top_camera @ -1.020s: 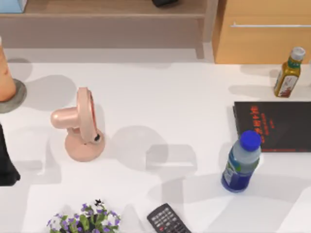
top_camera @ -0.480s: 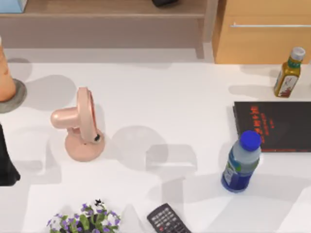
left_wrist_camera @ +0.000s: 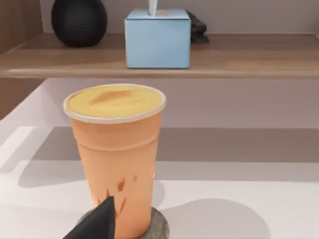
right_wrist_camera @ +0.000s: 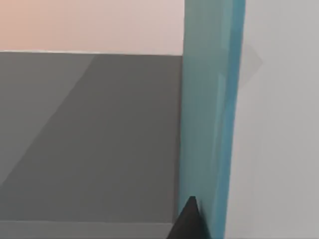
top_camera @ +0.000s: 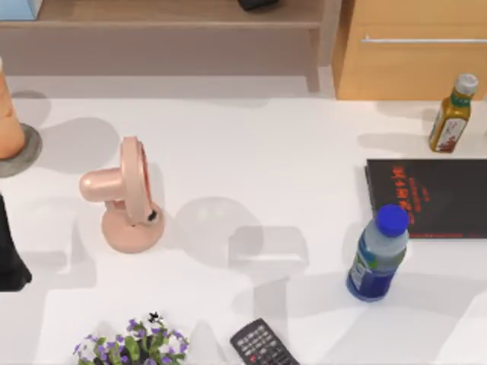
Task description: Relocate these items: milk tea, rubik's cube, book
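While the milk tea [top_camera: 7,114] stands on its grey coaster [top_camera: 30,148] at the table's left edge, the book [right_wrist_camera: 209,124] is seen close before the right gripper, whose jaw state, like the left's, cannot be told.

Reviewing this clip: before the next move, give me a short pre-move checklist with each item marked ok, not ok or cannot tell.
1. Milk tea upright: ok; it stands straight on a grey coaster at the table's left edge.
2. Left pincer lined up on the milk tea: ok; a dark fingertip shows just in front of the cup's base.
3. Left pincer closed on the cup: cannot tell.
4. Book at the right pincer: ok; its teal cover stands upright right at a dark fingertip.
5. Right pincer's grip on the book: cannot tell.
6. Pink fan apart from the milk tea: ok; bare table lies between them.
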{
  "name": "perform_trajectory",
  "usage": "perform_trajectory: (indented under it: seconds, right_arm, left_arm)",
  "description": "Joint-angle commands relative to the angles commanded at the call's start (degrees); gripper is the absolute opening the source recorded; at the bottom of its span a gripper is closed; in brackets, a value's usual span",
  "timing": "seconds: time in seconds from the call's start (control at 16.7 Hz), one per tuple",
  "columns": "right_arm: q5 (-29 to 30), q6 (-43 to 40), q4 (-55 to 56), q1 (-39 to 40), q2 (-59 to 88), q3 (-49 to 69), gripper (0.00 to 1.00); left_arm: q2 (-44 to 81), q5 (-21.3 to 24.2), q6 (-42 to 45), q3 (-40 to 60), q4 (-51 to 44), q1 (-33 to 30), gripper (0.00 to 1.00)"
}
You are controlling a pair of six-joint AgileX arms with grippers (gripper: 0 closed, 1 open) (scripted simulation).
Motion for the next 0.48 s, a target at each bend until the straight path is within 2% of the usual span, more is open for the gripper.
perform_trajectory:
  seconds: [0.48]
  right_arm:
    - [-0.5,0.1,-0.9,-0.7,-2.6,-1.6,0.0]
  left_arm:
    - [0.0,0.0,0.0,0.0,0.0,0.0,1.0]
